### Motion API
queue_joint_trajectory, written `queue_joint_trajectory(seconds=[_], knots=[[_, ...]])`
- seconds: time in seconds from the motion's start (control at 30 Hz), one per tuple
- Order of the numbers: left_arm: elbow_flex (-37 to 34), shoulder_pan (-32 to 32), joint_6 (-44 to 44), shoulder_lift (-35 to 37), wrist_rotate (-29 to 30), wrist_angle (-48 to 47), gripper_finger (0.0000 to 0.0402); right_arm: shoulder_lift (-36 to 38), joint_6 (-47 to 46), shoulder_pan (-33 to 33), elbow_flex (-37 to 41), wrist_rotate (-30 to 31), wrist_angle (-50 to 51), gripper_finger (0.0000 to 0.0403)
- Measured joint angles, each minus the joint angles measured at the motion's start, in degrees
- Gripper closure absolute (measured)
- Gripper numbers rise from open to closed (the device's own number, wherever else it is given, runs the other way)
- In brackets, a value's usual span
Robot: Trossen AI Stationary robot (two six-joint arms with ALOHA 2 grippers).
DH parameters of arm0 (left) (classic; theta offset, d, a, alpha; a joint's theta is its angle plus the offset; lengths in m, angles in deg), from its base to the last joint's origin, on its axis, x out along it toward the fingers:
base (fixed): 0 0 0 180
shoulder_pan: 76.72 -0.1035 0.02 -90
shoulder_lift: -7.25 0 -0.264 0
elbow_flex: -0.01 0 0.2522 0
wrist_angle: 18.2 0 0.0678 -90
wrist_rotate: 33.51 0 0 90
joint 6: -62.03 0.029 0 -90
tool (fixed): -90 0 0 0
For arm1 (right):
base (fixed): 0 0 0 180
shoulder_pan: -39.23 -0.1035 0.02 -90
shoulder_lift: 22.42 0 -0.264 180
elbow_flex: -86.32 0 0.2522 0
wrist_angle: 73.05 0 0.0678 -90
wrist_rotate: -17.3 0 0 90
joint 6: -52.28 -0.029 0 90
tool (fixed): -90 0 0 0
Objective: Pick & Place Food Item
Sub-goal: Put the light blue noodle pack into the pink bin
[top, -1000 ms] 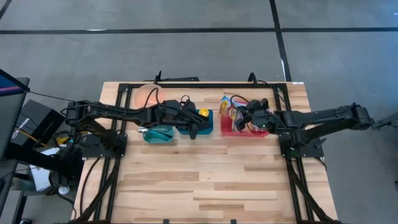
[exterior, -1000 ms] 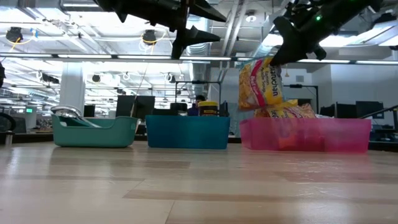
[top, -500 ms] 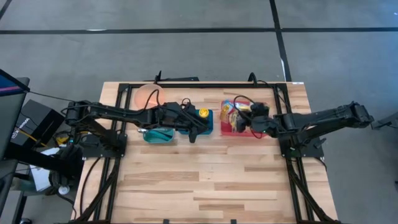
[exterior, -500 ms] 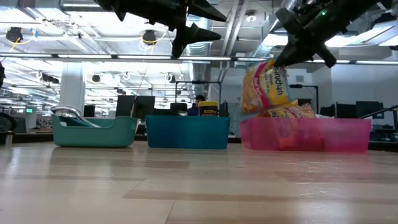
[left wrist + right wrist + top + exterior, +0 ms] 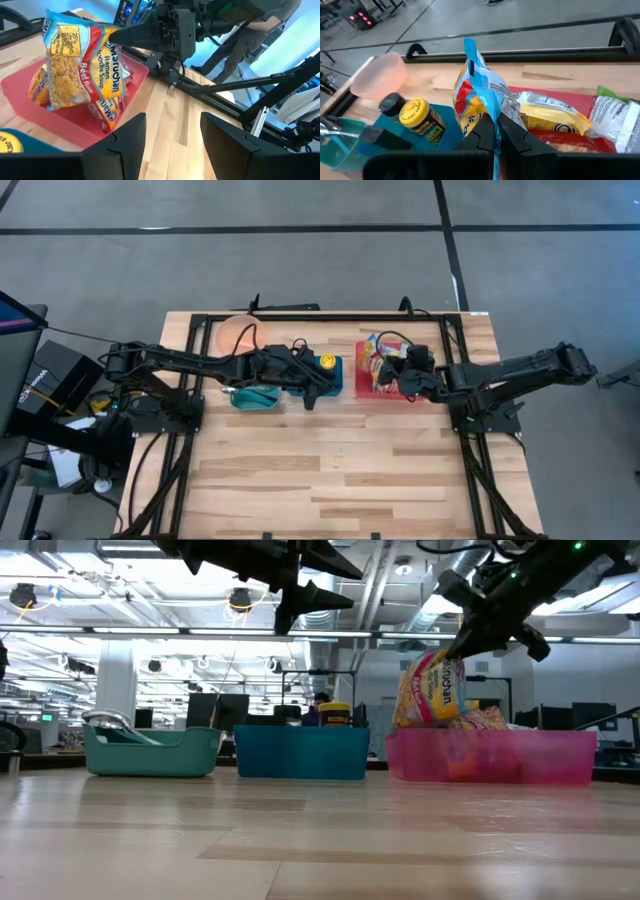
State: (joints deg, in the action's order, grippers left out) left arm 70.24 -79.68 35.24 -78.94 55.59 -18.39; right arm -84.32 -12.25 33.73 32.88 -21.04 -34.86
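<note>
Table layout, left to right, high view: pink bowl (image 5: pixel 236 333) at the back edge near the left arm's reach; teal bin (image 5: pixel 254 395) just in front of it; blue bin (image 5: pixel 318 378) beside the teal one; red bin (image 5: pixel 386 375) next along, a gap apart from the blue bin.

Teal bin (image 5: pixel 151 751): a metal utensil (image 5: pixel 112 721) rests in it, its end showing above the rim in the low view.

Blue bin (image 5: pixel 420 131): holds a yellow-capped jar (image 5: pixel 416 114) with a black-lidded item (image 5: pixel 390 104) just beside it. Jar top pokes above the rim in the low view.

Left gripper (image 5: pixel 309 392): hangs above the blue bin, well clear of it, fingers (image 5: pixel 227 140) parted with nothing between them. Its arm crosses over the teal bin and hides only its back edge from above.

Red bin (image 5: pixel 30 107): several snack packets lie in it, among them a yellow one (image 5: pixel 554 115) and a white-and-green one (image 5: pixel 615 122).

Ramen noodle packet (image 5: pixel 82 62) (the task item): upright, lifted over the red bin's end nearest the blue bin, lower edge at about rim height. Whether it touches the packets beneath, I cannot tell.

Right gripper (image 5: pixel 400 373): over the red bin, fingers clamped tight on the ramen packet's top seam (image 5: pixel 475 75).

Behind the table, left wrist view: a person's legs and more frame rails.
</note>
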Motion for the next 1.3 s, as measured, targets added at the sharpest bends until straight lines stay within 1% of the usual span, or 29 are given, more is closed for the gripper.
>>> queue_joint_trajectory(seconds=[0.13,0.3,0.53,0.73,0.93,1.17,1.3], knots=[[0.0,0.0,0.0,0.0,0.0,-1.42,0.022,-2.13,-0.03,0.0,0.0,1.15,-1.29,0.0403],[0.0,0.0,-0.02,0.0,0.0,-1.85,0.022,-2.29,0.28,-0.12,0.0,1.53,-1.1,0.0403],[0.0,0.0,-0.02,0.0,0.02,-2.07,0.022,-2.29,1.48,-2.83,0.0,1.31,-0.26,0.0403],[0.0,0.0,-0.02,0.0,0.01,-2.07,0.022,-2.27,-1.82,-4.29,0.0,1.27,3.2,0.0403],[0.0,0.0,-0.04,0.0,0.02,-2.07,0.022,-2.27,-1.67,-5.07,0.0,1.25,3.43,0.0403],[0.0,0.0,-0.07,0.0,0.0,-2.05,0.022,-2.27,-1.03,-6.5,0.0,0.7,3.45,0.0403],[0.0,0.0,-0.07,0.0,0.0,-2.12,0.022,-2.28,-1.12,-6.97,0.0,-1.0,3.42,0.0403]])
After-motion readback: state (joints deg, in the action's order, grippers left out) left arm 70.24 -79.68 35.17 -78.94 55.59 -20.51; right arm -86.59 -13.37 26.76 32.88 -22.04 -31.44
